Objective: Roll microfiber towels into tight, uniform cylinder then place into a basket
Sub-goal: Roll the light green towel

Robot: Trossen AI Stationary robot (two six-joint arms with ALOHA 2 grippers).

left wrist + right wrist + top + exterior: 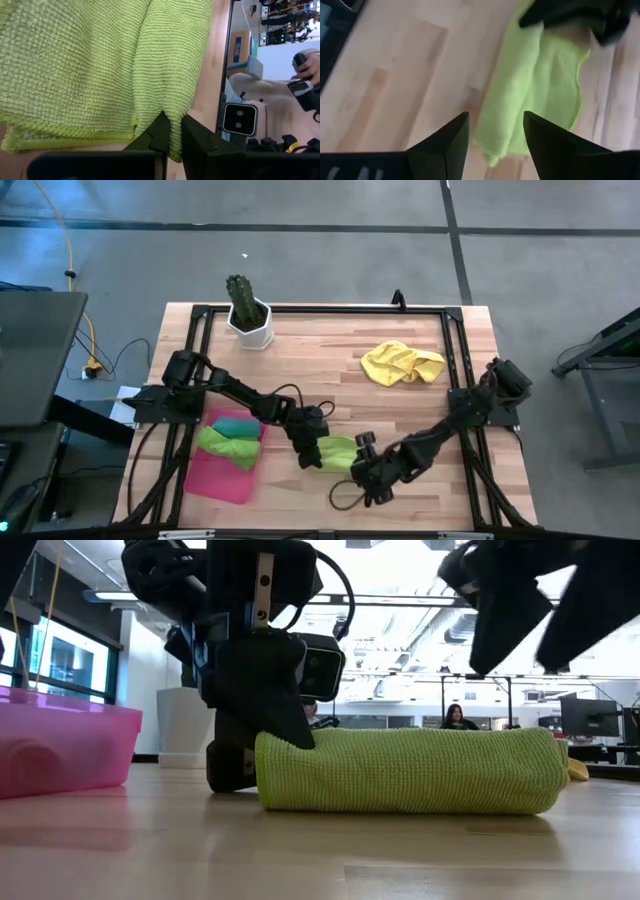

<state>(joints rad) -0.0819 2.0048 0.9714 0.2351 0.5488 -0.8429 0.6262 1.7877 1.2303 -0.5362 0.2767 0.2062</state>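
My left end effector [171, 131] is clenched on the edge of the partly rolled lime green towel [405, 771], which lies on the desk [330, 360] near its front edge, just beside the basket [222, 473]. My right end effector [494, 131] hangs released above the towel's other end. Held by one edge only, the towel could unwind when lifted toward the basket.

- My lime green towel [337, 452] lies only partly rolled on the tabletop, near the front edge and about mid-width.
- The teal towel [237, 423] and green towel [228, 446] sit rolled in the pink-red basket [216, 479], at front left.
- The yellow towel [402, 364] lies crumpled and unrolled, far right of centre, well apart from the others.
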